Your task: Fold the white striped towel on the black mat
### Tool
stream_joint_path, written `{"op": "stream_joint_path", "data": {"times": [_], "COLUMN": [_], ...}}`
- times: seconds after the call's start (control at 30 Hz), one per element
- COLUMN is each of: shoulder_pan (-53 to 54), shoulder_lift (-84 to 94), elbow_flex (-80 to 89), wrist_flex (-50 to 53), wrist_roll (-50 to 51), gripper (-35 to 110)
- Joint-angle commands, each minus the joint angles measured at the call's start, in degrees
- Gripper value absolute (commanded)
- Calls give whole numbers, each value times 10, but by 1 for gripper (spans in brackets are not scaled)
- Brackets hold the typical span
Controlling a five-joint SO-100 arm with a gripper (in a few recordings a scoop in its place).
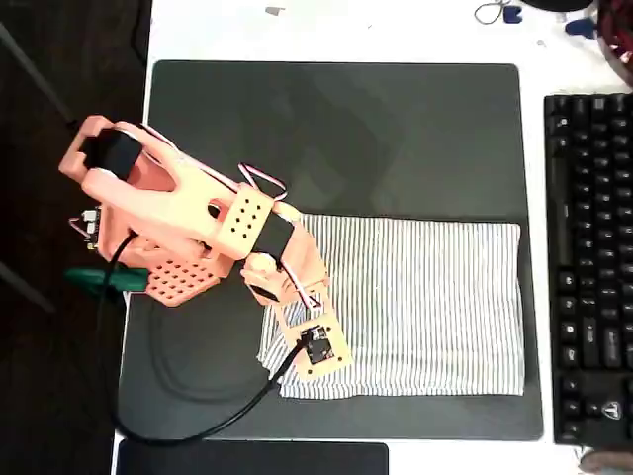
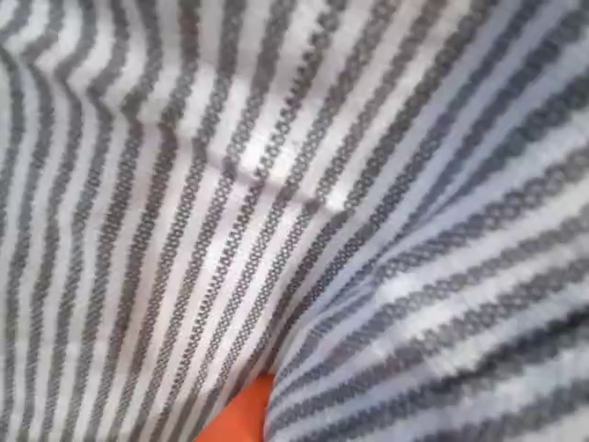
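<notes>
Striped cloth is pressing right up against your wrist camera: the white striped towel (image 2: 276, 184) is running in dark pinstripes across the frame, with a raised fold bulging from the centre toward the lower right. At the bottom edge, slightly left of centre, a small orange sliver of the end effector (image 2: 241, 416) is peeking out from under that fold. You are not getting a look at the fingers themselves, so I cannot tell you whether they are apart or pinched on the cloth.

Looking down from the overhead view, you are seeing the towel (image 1: 415, 302) lying as a wide rectangle in the lower right part of the black mat (image 1: 336, 129), its right edge sitting close to the mat's right border. Its lower left corner is looking rumpled. Your orange arm (image 1: 188, 223) is reaching in from the left of the frame, and its end effector (image 1: 316, 346) is sitting over that rumpled corner, touching or just above the cloth. A black cable (image 1: 198, 426) is trailing from it across the lower left of the mat.

A black keyboard (image 1: 591, 267) is lying on the white surface (image 1: 346, 30) along the right edge of the frame, just beside the mat. A dark slab (image 1: 252, 458) is sitting at the bottom edge, below the mat.
</notes>
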State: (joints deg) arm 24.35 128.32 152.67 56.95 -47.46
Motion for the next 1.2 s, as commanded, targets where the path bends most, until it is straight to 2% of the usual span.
{"op": "stream_joint_path", "data": {"times": [0.0, 0.07, 0.17, 0.3, 0.47, 0.73, 0.93, 1.03, 1.17], "shoulder_pan": [37, 53, 81, 95, 32, -119, -181, -207, -237], "shoulder_lift": [26, 42, 73, 142, 269, 414, 469, 490, 539], "elbow_flex": [-11, -5, -3, 17, 50, -87, -107, -46, 71], "wrist_flex": [27, 41, 68, 78, 142, 360, 400, 359, 283], "wrist_roll": [-33, -67, -175, -342, -466, -523, -519, -507, -506], "gripper": [0, 6, 17, 19, 19, 18, 18, 17, 0]}}
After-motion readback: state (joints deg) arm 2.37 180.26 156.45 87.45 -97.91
